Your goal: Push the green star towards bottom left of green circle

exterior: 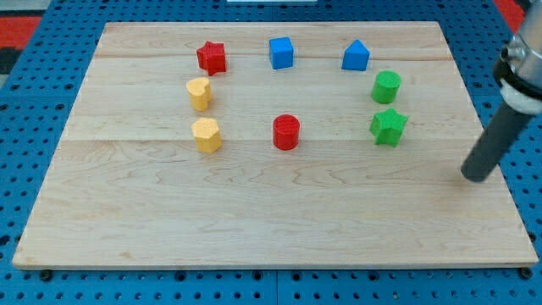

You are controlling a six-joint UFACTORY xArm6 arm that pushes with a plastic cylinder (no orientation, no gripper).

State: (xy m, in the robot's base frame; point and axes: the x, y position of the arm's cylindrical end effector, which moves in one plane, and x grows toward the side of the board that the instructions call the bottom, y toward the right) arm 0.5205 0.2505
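Note:
The green star (389, 127) lies on the wooden board at the view's right, directly below the green circle (386, 86) and close to it. My tip (475, 176) rests on the board to the right of and below the green star, well apart from it, touching no block. The dark rod rises from it towards the view's upper right edge.
The wooden board (271, 212) holds other blocks: a blue block (356, 56) above the green circle, a blue cube (281, 52), a red star (212, 58), a red cylinder (286, 132), a yellow heart (199, 93) and a yellow block (207, 135). A blue pegboard surrounds the board.

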